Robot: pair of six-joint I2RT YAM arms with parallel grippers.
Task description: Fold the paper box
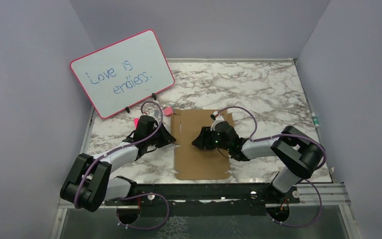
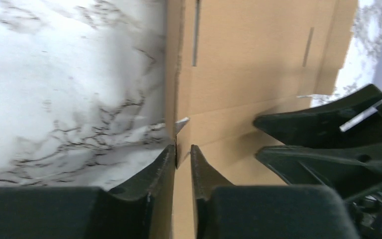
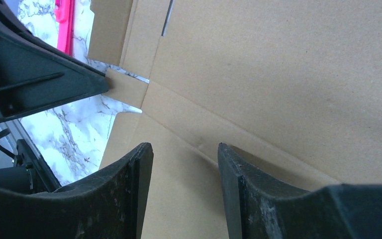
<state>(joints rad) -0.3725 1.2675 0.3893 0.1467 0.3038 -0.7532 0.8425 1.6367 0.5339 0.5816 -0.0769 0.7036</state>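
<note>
The box [image 1: 201,164] lies open and flat on the marble desk [image 1: 258,89], just beside the low corner of the whiteboard [image 1: 122,72] and on the side away from the wall. Creases and thin slits show on its plain brown face.

The left gripper [image 1: 169,137] sits at the box edge nearest the whiteboard. Its jaws are drawn narrow, one finger [image 2: 154,174] over the desk and the other over the cardboard, with that edge strip caught between them — it looks pinched.

The right gripper [image 1: 197,143] hangs low over the box's middle, farther from the whiteboard than the left one. Its jaws stand moderately apart with only bare cardboard showing between them — it holds nothing. The two grippers are near each other, tips pointing together.
</note>
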